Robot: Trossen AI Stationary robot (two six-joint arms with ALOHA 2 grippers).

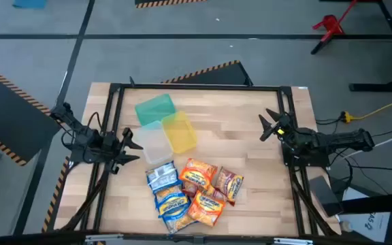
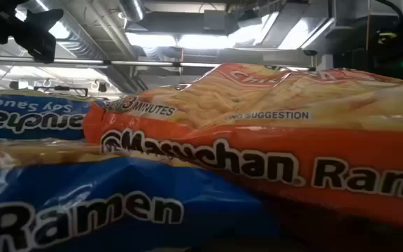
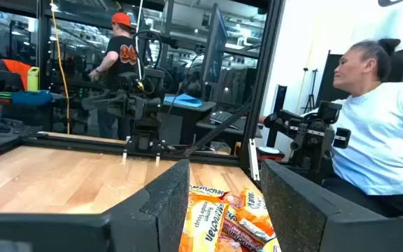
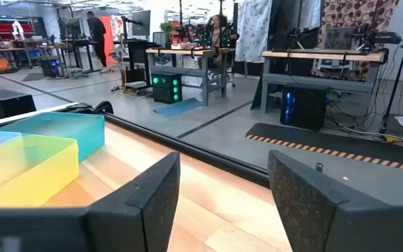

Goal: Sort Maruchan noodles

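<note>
Several Maruchan noodle packets point(image 1: 190, 192) lie flat in a loose pile at the table's near middle: blue-and-white ones on the left, orange ones in the middle, a red-brown one point(image 1: 228, 184) on the right. They fill the low view point(image 2: 257, 154) and show past my left fingers point(image 3: 226, 220). My left gripper point(image 1: 136, 147) is open, raised at the table's left, well left of the pile. My right gripper point(image 1: 269, 127) is open at the table's right, pointing toward the table's far edge.
A green container point(image 1: 155, 109), a clear one point(image 1: 152, 144) and a yellow one point(image 1: 180, 131) stand together on the table's far left middle, also seen in the right wrist view point(image 4: 33, 157). A black frame point(image 1: 196, 87) rims the table. A seated person point(image 3: 380, 133) is beyond the table's right side.
</note>
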